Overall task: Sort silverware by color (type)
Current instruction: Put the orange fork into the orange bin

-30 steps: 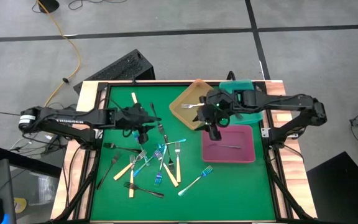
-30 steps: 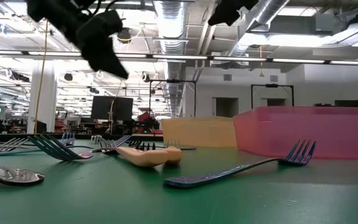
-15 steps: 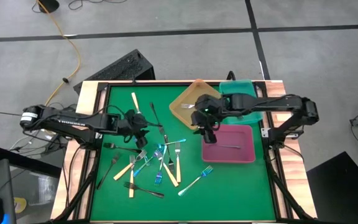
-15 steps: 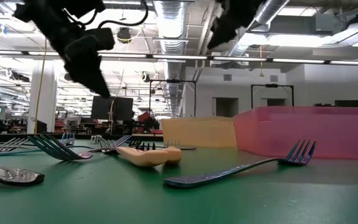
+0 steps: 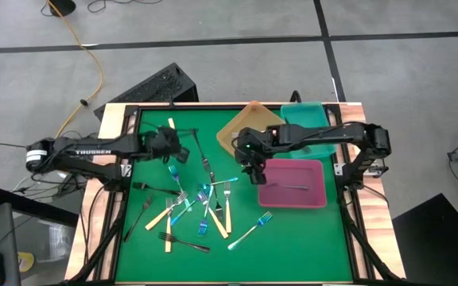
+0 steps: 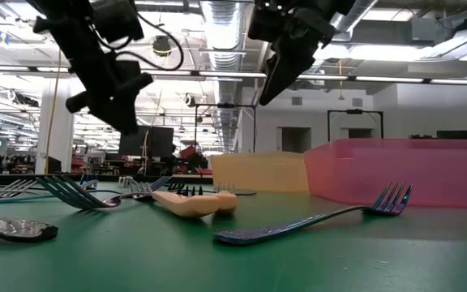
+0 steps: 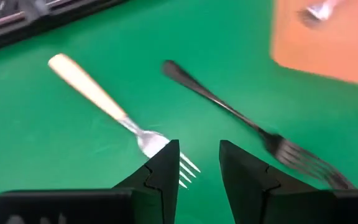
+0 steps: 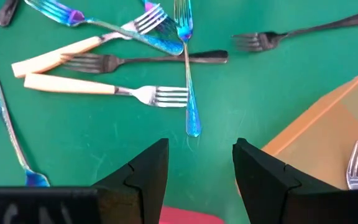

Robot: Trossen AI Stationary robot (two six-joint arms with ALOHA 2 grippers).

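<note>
1. Lying scattered flat mid-table: forks; likely light, stiff, thin, slippery on the iridescent ones.
2. Hovering empty near a cream-handled fork and a black fork: left gripper, narrowly parted.
3. Hanging empty, parted wider, above the pile beside the pink tray: right gripper.
4. Best pinched across a handle's middle, probably.
</note>
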